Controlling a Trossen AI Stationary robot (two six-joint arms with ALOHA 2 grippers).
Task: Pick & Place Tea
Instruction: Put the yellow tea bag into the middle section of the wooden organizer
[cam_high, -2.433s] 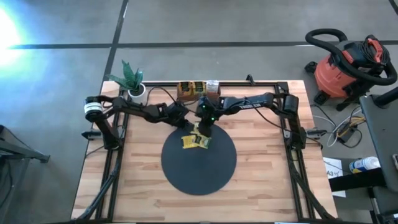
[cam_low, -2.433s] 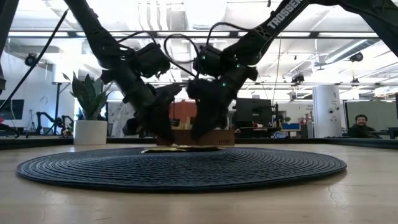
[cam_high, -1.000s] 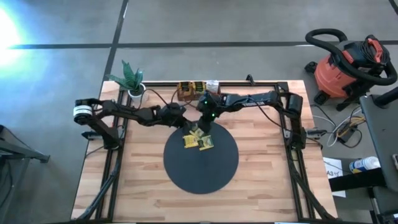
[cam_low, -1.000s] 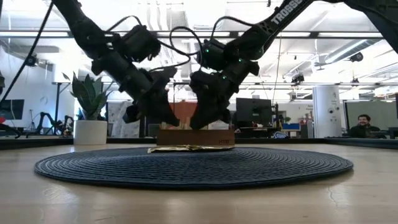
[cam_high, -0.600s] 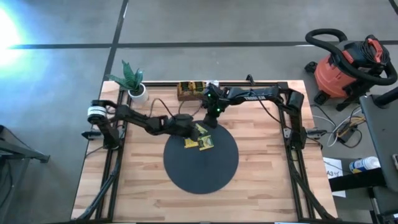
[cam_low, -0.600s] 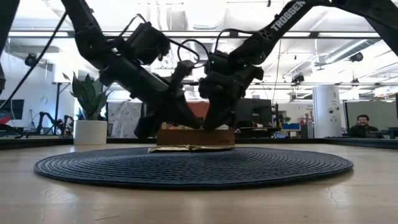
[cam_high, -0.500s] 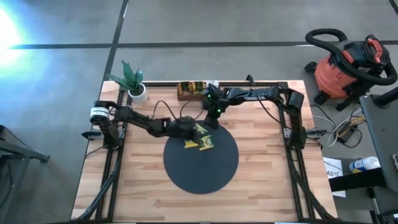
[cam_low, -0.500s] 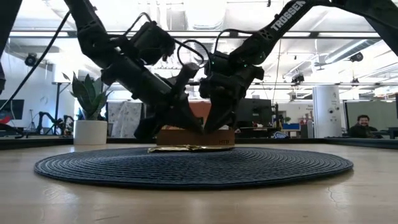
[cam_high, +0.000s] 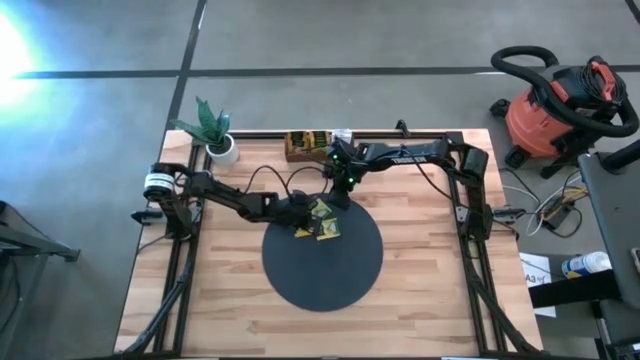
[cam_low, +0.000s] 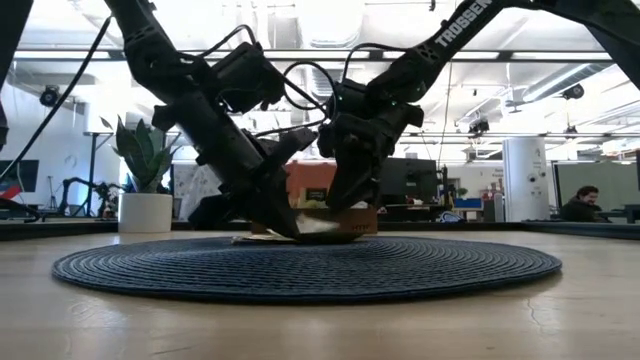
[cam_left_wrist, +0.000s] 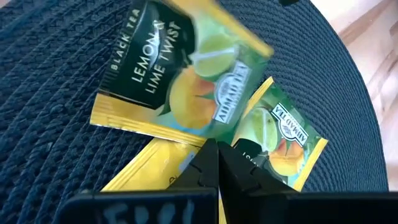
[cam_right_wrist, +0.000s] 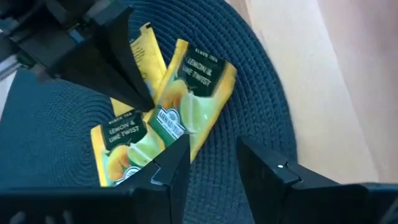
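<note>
Yellow-green tea packets (cam_high: 322, 219) sit bunched at the mat's (cam_high: 330, 275) far edge. Left gripper (cam_left_wrist: 211, 163) has its fingers pinched together, tips touching the pile. Right gripper (cam_right_wrist: 208, 163) hovers just beside, fingers slightly apart, holding nothing.

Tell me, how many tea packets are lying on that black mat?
3 show. One packet lies tilted near the mat's far edge, a second beside it, and a third lies partly under the left hand. More could be hidden beneath.

Three yellow-green tea packets (cam_high: 318, 220) overlapping on black mat's (cam_high: 325, 275) far edge.
</note>
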